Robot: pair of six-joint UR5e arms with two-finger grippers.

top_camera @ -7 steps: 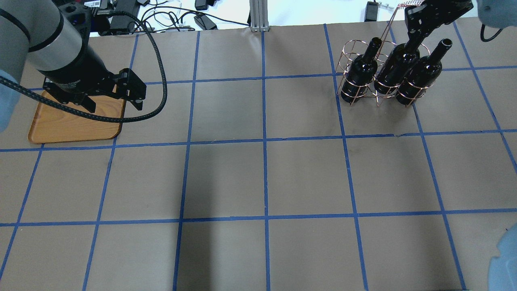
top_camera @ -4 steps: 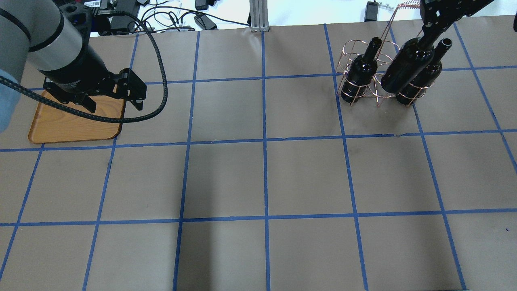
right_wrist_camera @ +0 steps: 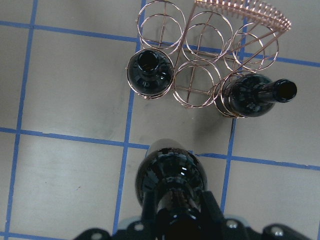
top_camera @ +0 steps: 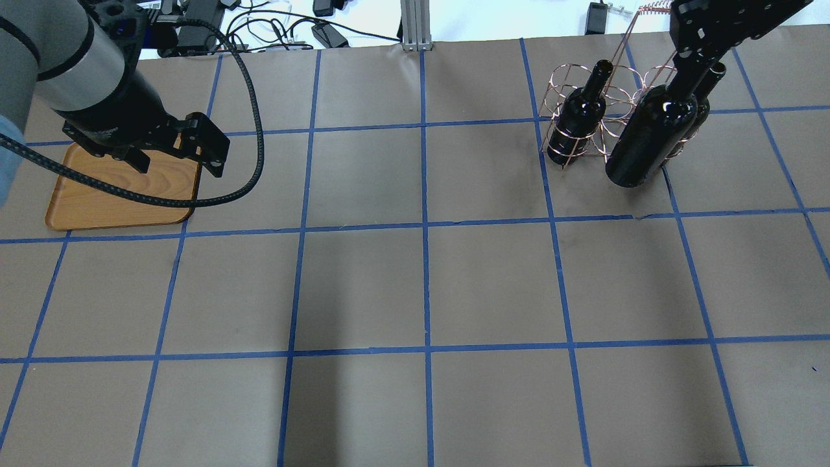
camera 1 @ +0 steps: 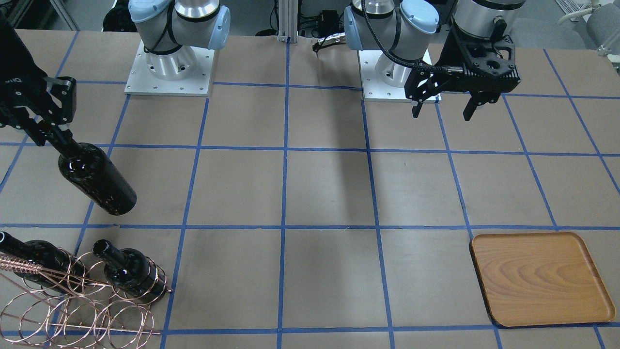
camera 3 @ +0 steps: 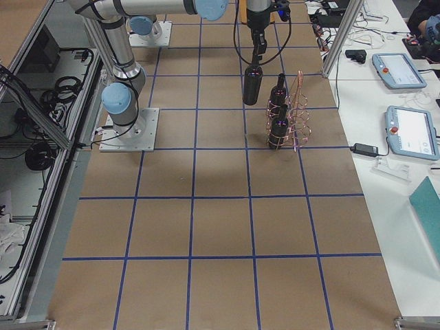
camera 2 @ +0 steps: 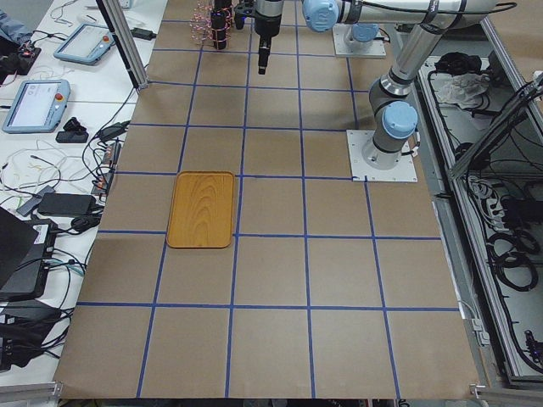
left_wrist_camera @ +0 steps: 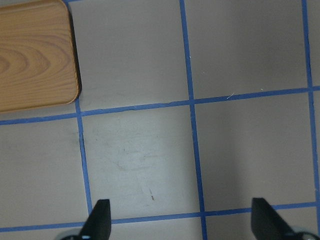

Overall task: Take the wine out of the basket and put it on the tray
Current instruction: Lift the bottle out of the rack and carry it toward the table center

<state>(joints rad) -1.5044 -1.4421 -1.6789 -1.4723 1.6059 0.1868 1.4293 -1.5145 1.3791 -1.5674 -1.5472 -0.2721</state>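
Observation:
My right gripper is shut on the neck of a near-black wine bottle, which hangs above the table just on the robot's side of the copper wire basket. The held bottle also shows in the front view and in the right wrist view. Two more bottles stand in the basket's rings. The wooden tray lies at the far left. My left gripper is open and empty, hovering by the tray's right edge.
Cables and power bricks lie beyond the table's far edge, beside an aluminium post. The two arm bases are bolted on at the robot's side. Blue tape lines grid the brown table.
My right gripper has lifted the middle bottle up out of the basket and carried it toward the robot's side. My left gripper has shifted slightly.

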